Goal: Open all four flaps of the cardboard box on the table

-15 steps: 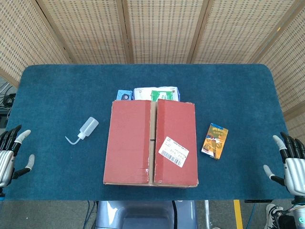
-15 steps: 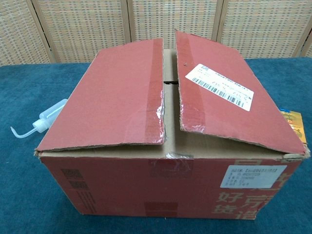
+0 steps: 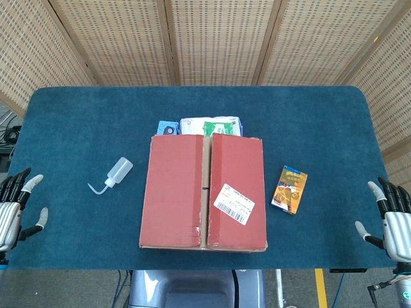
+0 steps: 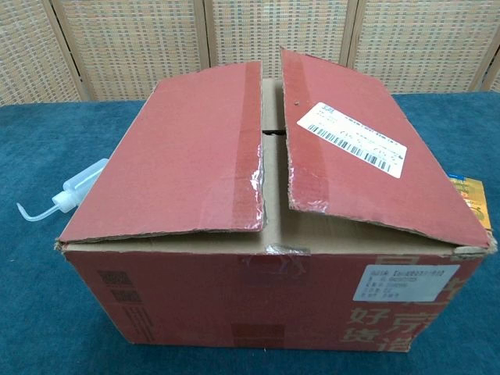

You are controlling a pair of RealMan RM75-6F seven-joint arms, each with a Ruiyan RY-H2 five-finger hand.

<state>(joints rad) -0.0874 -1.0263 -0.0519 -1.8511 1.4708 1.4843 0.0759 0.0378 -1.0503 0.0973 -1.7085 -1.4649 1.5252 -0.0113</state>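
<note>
A red cardboard box point(image 3: 203, 191) stands in the middle of the blue table near the front edge, and it fills the chest view point(image 4: 269, 226). Its two long top flaps lie nearly closed, slightly raised along a narrow centre gap; the right flap carries a white shipping label point(image 3: 234, 203). My left hand point(image 3: 14, 210) hovers at the table's front left corner, fingers spread, holding nothing. At the front right corner my right hand point(image 3: 390, 219) is likewise spread and empty. Both hands are far from the box and absent from the chest view.
A clear squeeze bottle point(image 3: 113, 175) with a bent nozzle lies left of the box. An orange booklet point(image 3: 289, 189) lies to its right. Behind the box sit a white and green packet point(image 3: 210, 126) and a small blue item point(image 3: 167, 128). Woven screens back the table.
Both hands have stayed where they were. The box and other objects have not moved.
</note>
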